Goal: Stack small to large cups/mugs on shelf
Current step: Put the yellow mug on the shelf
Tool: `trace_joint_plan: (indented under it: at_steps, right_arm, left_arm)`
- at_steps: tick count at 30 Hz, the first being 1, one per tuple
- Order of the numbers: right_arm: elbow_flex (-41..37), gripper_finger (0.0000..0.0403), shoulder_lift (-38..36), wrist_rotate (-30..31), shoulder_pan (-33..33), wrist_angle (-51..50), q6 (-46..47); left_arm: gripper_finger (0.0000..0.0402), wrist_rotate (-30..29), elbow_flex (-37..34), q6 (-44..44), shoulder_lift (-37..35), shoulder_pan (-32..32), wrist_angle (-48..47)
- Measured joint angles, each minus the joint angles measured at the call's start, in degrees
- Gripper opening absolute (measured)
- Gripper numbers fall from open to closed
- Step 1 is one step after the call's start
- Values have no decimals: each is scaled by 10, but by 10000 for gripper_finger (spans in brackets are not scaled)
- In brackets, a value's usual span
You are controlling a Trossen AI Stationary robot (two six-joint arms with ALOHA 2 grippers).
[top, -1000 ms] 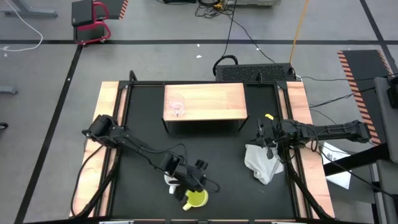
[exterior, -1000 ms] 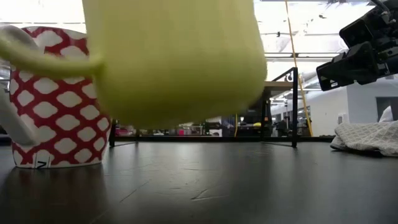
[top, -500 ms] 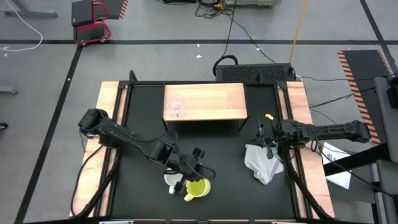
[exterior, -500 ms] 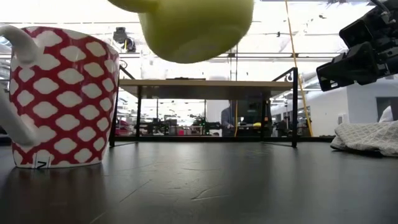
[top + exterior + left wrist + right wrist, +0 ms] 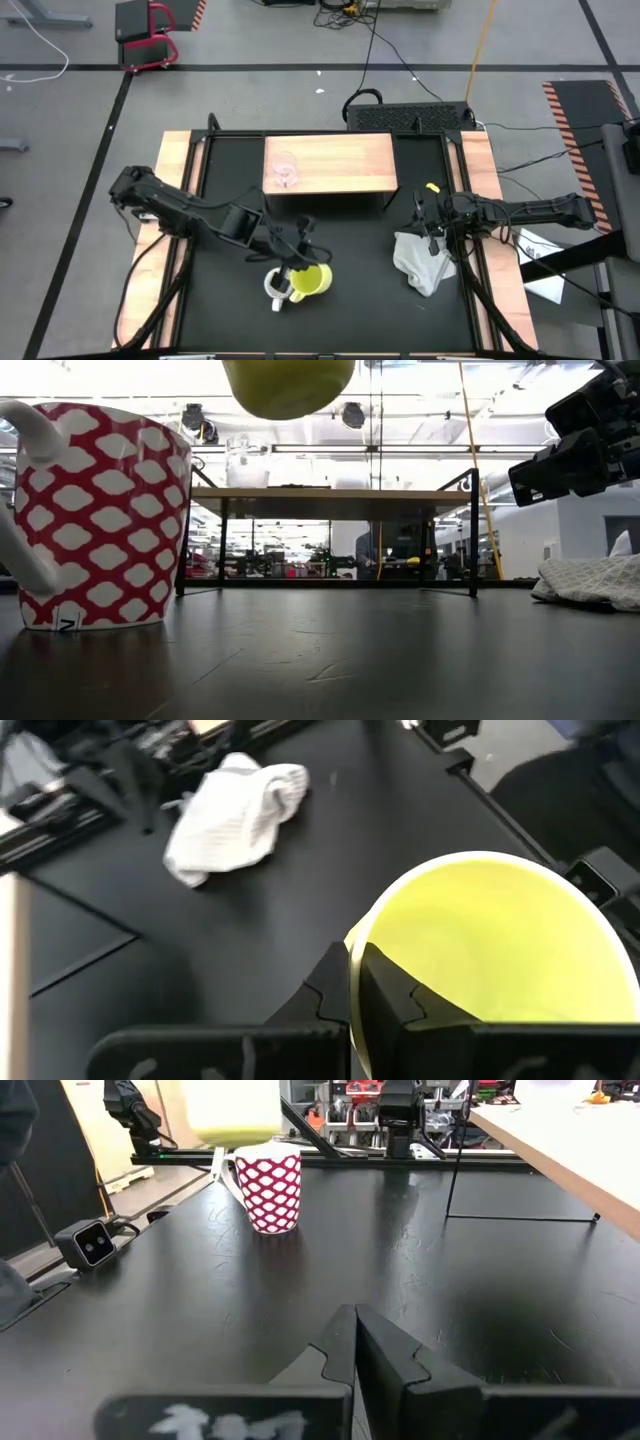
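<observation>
Left gripper (image 5: 290, 272) is clamped on the rim of the yellow mug (image 5: 312, 281), lifted clear of the worktop (image 5: 350, 300) beside the patterned mug (image 5: 95, 515), and the shelf (image 5: 340, 165) with the glass cup (image 5: 285, 172) lies straight ahead, so the left arm's way nearer than the closed, parked right gripper (image 5: 432, 228).

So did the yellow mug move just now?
Yes. The left pincer has lifted the yellow mug up and toward the shelf; it now hangs higher than the red-patterned mug, which stayed put.
</observation>
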Motion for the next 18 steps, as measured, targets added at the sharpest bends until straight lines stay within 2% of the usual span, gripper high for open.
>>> trace_joint_plan:
  at_steps: [12,18]
  right_arm:
    - [0,0,0,0,0,-2,-1]
    - [0,0,0,0,0,-7,-5]
  left_arm:
    - [5,3,-1,-15,-25,54,-57]
    - [5,10,-1,-2,-38,54,-54]
